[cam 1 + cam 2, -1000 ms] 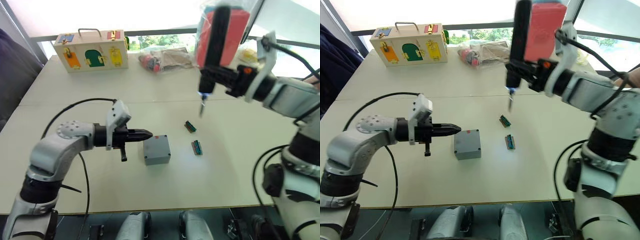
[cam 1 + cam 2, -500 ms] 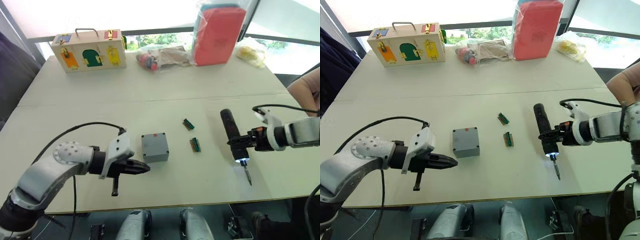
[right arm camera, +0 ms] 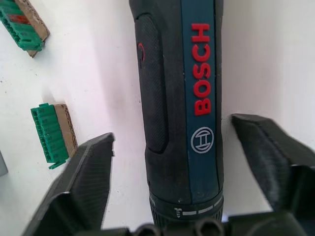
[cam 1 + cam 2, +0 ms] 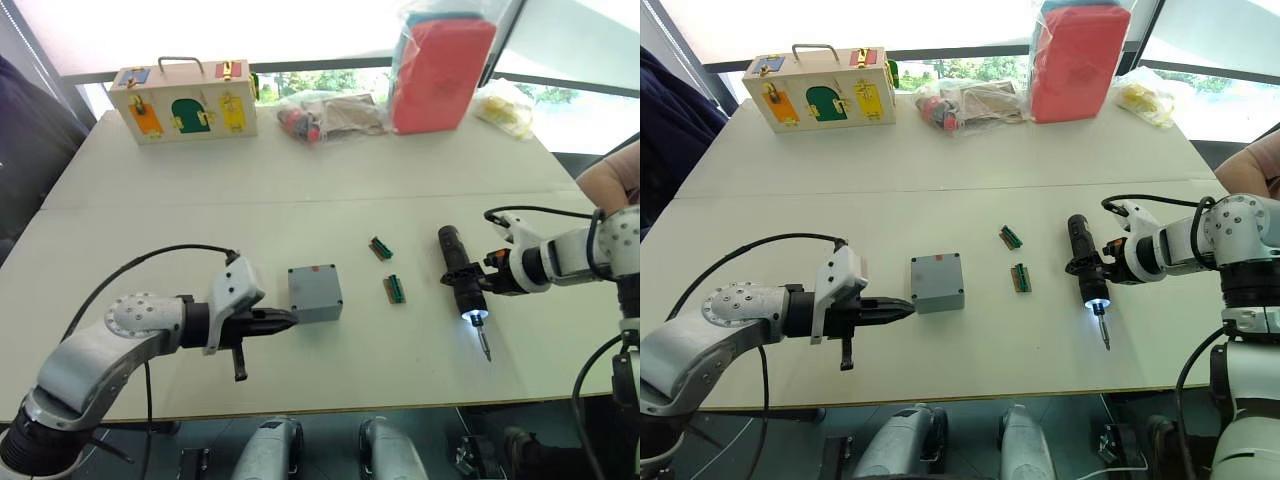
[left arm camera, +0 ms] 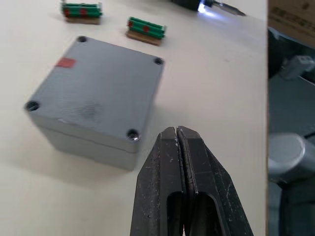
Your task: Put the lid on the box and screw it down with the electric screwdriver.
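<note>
The grey box (image 4: 317, 306) stands mid-table with the lid (image 5: 98, 88) seated on top, a red mark near one corner and screw holes at its corners. My left gripper (image 4: 290, 318) is shut, its tips (image 5: 175, 132) just short of the box's left side, touching nothing. The black electric screwdriver (image 4: 460, 282) lies flat on the table to the right, its tip light on and its bit pointing toward the front edge. My right gripper (image 3: 182, 132) is open, one finger (image 3: 88, 172) on each side of the screwdriver's body, with a gap on both sides.
Two small green strips (image 4: 380, 250) (image 4: 394, 289) lie between box and screwdriver. At the back stand a wooden box with coloured doors (image 4: 183, 100), a clear bag of parts (image 4: 325, 115), a red pack (image 4: 442, 70) and a yellow bag (image 4: 505, 105). A person's arm (image 4: 610, 180) shows at the right edge.
My right arm swung the screwdriver down from high above the table and laid it flat, then the fingers opened. My left gripper drew back from the box and returned near it.
</note>
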Controlling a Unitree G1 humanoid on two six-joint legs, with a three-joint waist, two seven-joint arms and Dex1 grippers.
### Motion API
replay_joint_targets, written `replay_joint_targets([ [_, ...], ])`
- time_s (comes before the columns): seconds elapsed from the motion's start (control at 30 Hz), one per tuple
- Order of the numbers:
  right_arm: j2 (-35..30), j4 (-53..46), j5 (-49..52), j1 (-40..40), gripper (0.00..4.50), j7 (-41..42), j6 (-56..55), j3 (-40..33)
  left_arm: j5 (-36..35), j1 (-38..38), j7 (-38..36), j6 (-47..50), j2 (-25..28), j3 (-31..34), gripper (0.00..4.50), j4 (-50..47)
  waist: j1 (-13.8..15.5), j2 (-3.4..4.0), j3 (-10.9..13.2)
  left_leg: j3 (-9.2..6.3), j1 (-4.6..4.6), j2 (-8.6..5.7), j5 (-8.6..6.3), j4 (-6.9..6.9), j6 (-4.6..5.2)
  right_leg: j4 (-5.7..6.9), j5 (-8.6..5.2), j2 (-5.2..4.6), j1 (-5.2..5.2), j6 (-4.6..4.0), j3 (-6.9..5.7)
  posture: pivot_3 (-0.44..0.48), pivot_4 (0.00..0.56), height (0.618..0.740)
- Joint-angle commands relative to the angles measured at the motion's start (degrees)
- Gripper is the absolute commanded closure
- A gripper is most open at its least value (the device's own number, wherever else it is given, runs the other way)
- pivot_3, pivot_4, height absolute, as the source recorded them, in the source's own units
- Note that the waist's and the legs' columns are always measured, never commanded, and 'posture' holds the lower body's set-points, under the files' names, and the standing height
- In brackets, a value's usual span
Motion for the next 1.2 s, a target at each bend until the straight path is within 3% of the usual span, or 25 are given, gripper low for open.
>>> replay_joint_targets([
  [0.03,0.18,-6.36,-2.61,-1.5,0.03,4.24,-6.42,-6.6,-5.79,-5.83,10.44,5.4,-5.9,10.88,4.5,4.62,0.66,0.01,0.02,0.0,-0.01,-0.02,-0.01,0.04,0.02,0.01,0.02,0.01,-0.01,0.05,-0.01,0.0,0.15,0.74],
  [0.13,2.59,-11.83,-0.65,-2.81,0.03,7.32,-11.22,-13.1,-5.68,-7.63,13.9,4.67,-7.65,14.97,4.5,6.86,0.61,-0.02,0.04,-0.03,-0.06,-0.02,-0.01,0.07,0.01,0.04,0.16,0.1,-0.07,0.29,0.0,0.0,0.15,0.74],
  [0.17,4.42,-15.95,1.11,-2.12,0.03,7.81,-13.94,-16.52,-5.33,-7.7,15.25,0.76,-10.52,16.72,4.5,7.92,0.55,0.0,0.03,-0.03,-0.06,-0.02,0.0,0.06,0.0,0.05,0.16,0.13,-0.07,0.3,0.0,0.0,0.15,0.74],
  [0.27,9.26,-31.39,3.42,4.04,0.03,11.5,-21.29,-20.24,-2.81,-5.6,16.77,0.93,-9.85,15.45,4.5,9.07,0.6,-0.15,-0.01,0.0,-0.04,0.02,0.16,0.02,-0.28,-0.01,0.15,0.17,-0.06,0.3,0.03,0.0,0.15,0.74],
  [0.37,9.53,-43.11,1.89,11.65,0.03,16.21,-24.4,-15.4,-2.45,-3.59,15.33,1.96,-8.4,12.72,4.5,9.18,0.85,-0.24,-0.06,-0.04,-0.02,0.05,0.2,-0.08,-0.37,-0.05,0.12,0.22,-0.02,0.3,0.05,0.0,0.15,0.74],
  [0.5,5.89,-55.85,-6.03,24.36,0.03,24.65,-32.09,-3.3,1.74,-0.14,13.48,0.99,-5.99,5.29,4.5,10.14,0.85,-0.24,-0.06,-0.03,0.02,-0.12,-0.04,0.05,0.03,-0.01,0.15,-0.02,0.06,0.29,0.06,0.0,0.15,0.74],
  [0.6,4.31,-57.49,-14.0,30.03,0.03,26.84,-37.61,4.11,3.13,0.6,14.15,0.56,-7.16,1.32,4.5,8.3,0.86,-0.25,-0.06,-0.03,0.05,-0.16,-0.06,0.09,0.05,-0.02,0.14,-0.09,0.07,0.23,0.08,0.0,0.15,0.74],
  [0.83,7.73,-53.91,-22.72,29.56,0.03,27.07,-42.11,11.55,5.26,-0.59,13.79,-0.74,-8.97,-3.22,4.5,8.29,0.77,-0.25,-0.07,-0.07,0.04,-0.07,0.12,0.02,-0.29,0.03,0.17,-0.09,-0.06,0.22,0.15,0.0,0.15,0.74],
  [1.03,11.4,-53.61,-24.21,28.17,0.03,28.55,-40.9,15.56,7.77,-4.52,13.02,-1.98,-10.45,-6.97,4.5,11.26,0.95,-0.26,-0.07,-0.11,0.04,-0.07,0.06,0.0,-0.17,0.04,0.2,-0.08,-0.04,0.16,0.11,0.0,0.15,0.74],
  [1.2,14.33,-56.83,-20.48,28.65,0.03,27.82,-36.92,14.26,9.9,-9.4,10.95,-4.49,-12.25,-8.99,4.5,17.03,0.85,-0.26,-0.07,-0.14,0.04,-0.08,0.09,0.02,-0.22,0.06,0.21,-0.03,-0.04,0.18,0.07,0.0,0.15,0.74],
])
